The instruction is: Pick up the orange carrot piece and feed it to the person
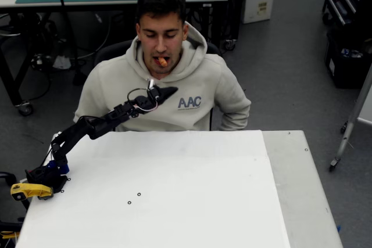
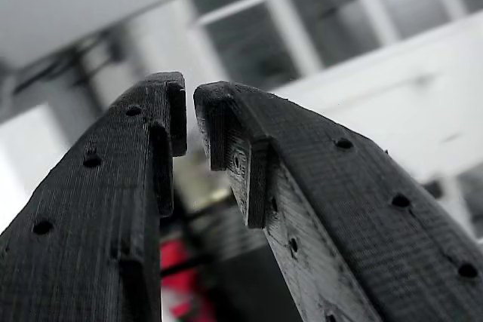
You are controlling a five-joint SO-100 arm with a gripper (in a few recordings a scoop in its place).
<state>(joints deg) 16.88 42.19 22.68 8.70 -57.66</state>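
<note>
In the overhead view my gripper (image 1: 167, 92) was in front of the chest of the person (image 1: 168, 94), just below his chin, and the orange carrot piece (image 1: 162, 61) was already between his lips. So the piece lay above my fingertips in that picture, near but apart from them, with a clear gap between. I could not say how its long axis ran, because only a small orange end showed at the mouth.

In the wrist view my two black fingers (image 2: 162, 133) stood almost together at the tips, with only a thin slit of light between them, and nothing was held there. The gripper (image 2: 189, 111) was empty, and behind it there was only a blurred bright background.

My judgement was that the feeding was almost done, because the carrot was with the person and not with me. The relation that mattered for the next move was this: the face was very near and above my fingertips, not straight ahead of them, so any retreat should go down and back toward the white table (image 1: 174, 201), away from his chin, not forward.
</note>
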